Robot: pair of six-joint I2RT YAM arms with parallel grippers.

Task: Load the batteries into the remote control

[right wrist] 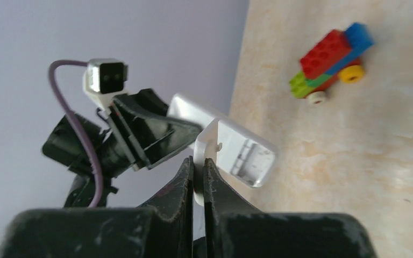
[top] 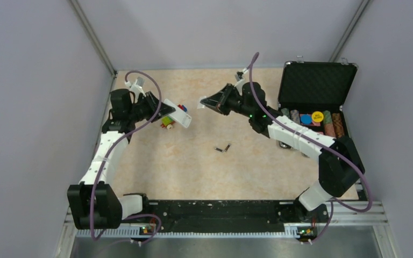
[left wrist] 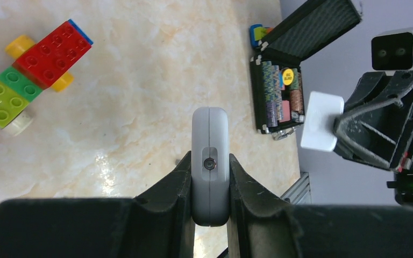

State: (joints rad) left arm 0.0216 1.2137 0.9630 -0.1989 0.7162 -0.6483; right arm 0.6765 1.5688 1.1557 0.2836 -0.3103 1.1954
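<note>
**Both jaws full, batteries loose**

The batteries (top: 223, 148) are seen on the table (top: 279, 172), nearer the bases than either jaws and closer to the right gripper (right wrist: 198, 167). Their long axes appear to run crosswise, though they are too small to be sure. That gripper is closed on a thin white plate (right wrist: 206, 141), probably the cover. The remote (left wrist: 209, 126) is clamped edge-on in the left gripper (left wrist: 209, 165), its bay turned toward the right jaws.

One yellow round chip (top: 317, 116) carries small dark print that appears to read "BIG BLIND". It lies in the open black case (top: 316, 80) at the worktop's (top: 193, 172) far right corner. No other text is legible.
</note>
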